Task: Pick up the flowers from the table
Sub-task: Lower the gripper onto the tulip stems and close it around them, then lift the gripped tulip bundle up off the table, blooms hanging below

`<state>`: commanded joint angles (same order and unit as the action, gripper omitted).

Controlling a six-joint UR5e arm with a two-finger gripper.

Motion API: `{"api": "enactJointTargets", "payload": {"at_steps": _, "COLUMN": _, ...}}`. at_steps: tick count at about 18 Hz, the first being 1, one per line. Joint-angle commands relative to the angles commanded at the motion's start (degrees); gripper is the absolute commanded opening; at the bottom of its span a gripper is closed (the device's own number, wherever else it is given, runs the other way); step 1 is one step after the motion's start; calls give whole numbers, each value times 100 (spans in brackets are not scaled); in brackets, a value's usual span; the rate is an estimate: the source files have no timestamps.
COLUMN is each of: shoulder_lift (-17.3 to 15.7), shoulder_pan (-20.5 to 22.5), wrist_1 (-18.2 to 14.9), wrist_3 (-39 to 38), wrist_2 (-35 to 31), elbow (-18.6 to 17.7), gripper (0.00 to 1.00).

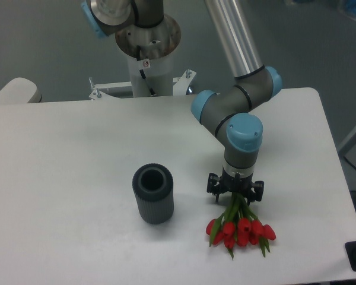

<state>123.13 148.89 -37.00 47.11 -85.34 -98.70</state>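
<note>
The flowers (240, 228), a bunch of red tulips with green stems, lie on the white table (59, 178) at the front right, heads toward the front edge. My gripper (235, 195) points down right over the stems, with its black fingers around the upper stems. The stems come out from under the gripper. The view does not show for sure whether the fingers are closed on the stems. The stem ends are hidden beneath the gripper.
A dark ribbed cylindrical vase (153, 193) stands upright left of the flowers, about a hand's width from the gripper. The arm's base column (147, 53) stands behind the table's far edge. The table's front edge is close to the flowers.
</note>
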Motion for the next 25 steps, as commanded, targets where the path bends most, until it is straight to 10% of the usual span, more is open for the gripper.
{"api": "enactJointTargets", "payload": {"at_steps": 10, "shoulder_lift": -9, "shoulder_pan": 0, "wrist_1": -9, "wrist_3": 0, "wrist_2": -18, "elbow": 70, "gripper": 32}}
{"api": "enactJointTargets", "payload": {"at_steps": 25, "shoulder_lift": -88, "shoulder_pan": -88, "wrist_1": -53, "wrist_3": 88, "wrist_2": 149, "elbow": 834, "gripper": 31}}
